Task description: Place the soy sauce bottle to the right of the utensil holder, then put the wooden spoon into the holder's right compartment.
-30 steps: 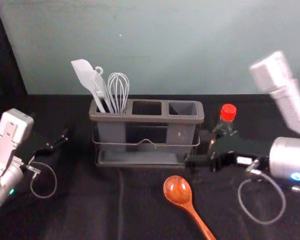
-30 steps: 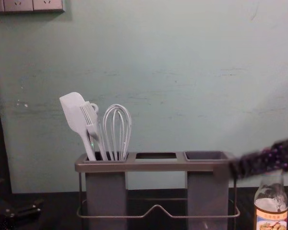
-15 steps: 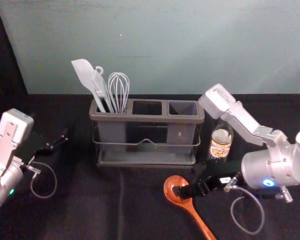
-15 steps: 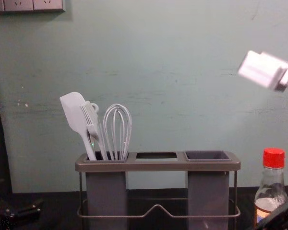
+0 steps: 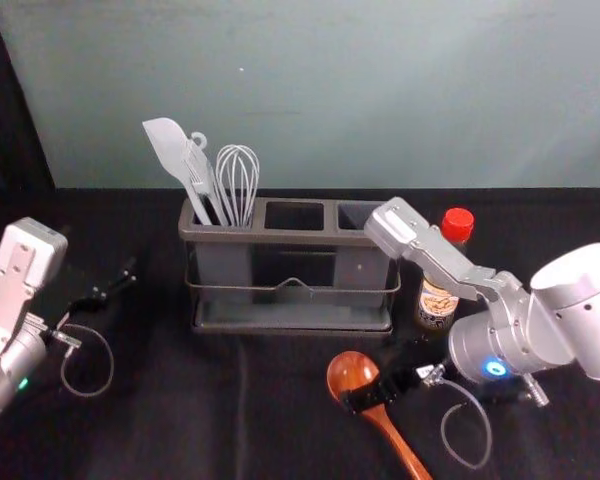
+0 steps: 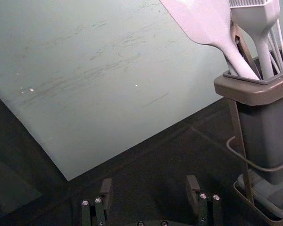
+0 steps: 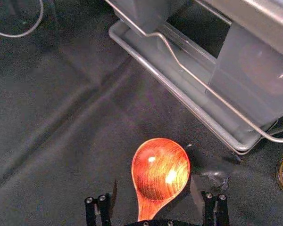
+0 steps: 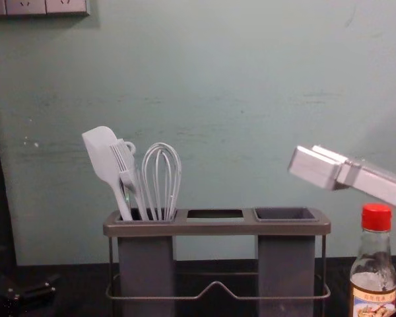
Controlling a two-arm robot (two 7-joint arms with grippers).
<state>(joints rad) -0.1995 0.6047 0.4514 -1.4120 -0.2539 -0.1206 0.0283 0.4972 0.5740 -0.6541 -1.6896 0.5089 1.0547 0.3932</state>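
My right gripper (image 5: 365, 392) is low over the wooden spoon (image 5: 352, 372), near where bowl meets handle. In the right wrist view the right gripper (image 7: 155, 200) is open, its fingers on either side of the spoon (image 7: 160, 172). The soy sauce bottle (image 5: 438, 302) stands upright just right of the utensil holder (image 5: 295, 238); in the chest view the bottle (image 8: 373, 271) is right of the holder (image 8: 218, 228). My left gripper (image 5: 115, 285) stays parked at the left; in the left wrist view the left gripper (image 6: 148, 197) is open and holds nothing.
A white spatula (image 5: 170, 150), a brush and a whisk (image 5: 237, 180) stand in the holder's left compartment. The middle and right compartments hold nothing. Behind the black-covered table (image 5: 180, 420) rises a pale wall (image 5: 310, 90). My right forearm passes close to the bottle.
My right gripper has moved from beside the bottle toward the front and left, down to the spoon. The bottle, spoon and left arm have stayed put.
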